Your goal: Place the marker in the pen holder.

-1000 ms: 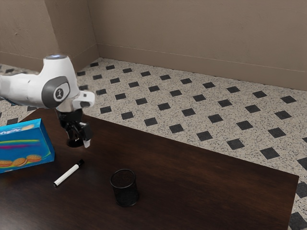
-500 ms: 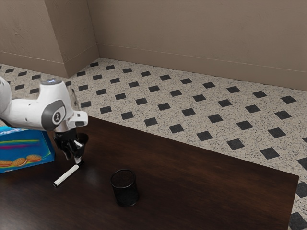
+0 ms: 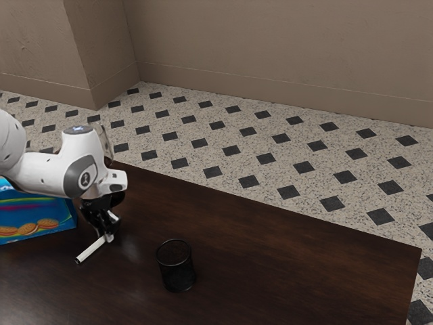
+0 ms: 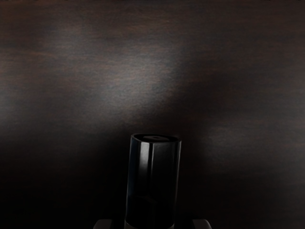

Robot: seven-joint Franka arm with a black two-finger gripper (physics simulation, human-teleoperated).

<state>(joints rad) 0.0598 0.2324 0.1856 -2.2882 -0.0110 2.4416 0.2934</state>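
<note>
1. Clock is the exterior view's, 12 at its top edge; step in hand, as we judge it: the grasp; the marker isn't ours yet.
2. Our black two-finger gripper (image 3: 109, 238) is down over the capped end of the white-barrelled, black-capped marker (image 3: 92, 250); barrel runs out from under us toward 8 o'clock, lying on the table.
3. Pincer state: open, moderately wide; in the wrist view the fingers (image 4: 201, 224) stand either side of the black cap (image 4: 153, 183), a gap on each side; nothing held.
4. Next, we reckon: square up, close on the cap end, check it's pinched, lift; then carry toward 4 o'clock to the black cylindrical mesh pen holder (image 3: 176, 267), tip the marker upright, lower it in; risk: a grip this near the end may let the barrel swing or catch the rim.
5. Surface: dark brown wooden table (image 3: 284, 277), soft sheen under the hand; blue cookie-print box (image 3: 37, 220) at our 10 o'clock.
6. Room: pale speckled floor (image 3: 270, 172) with dark diamond insets past the table; plain brown-beige wall (image 3: 284, 54) at 12 to 1, its corner toward 11.
</note>
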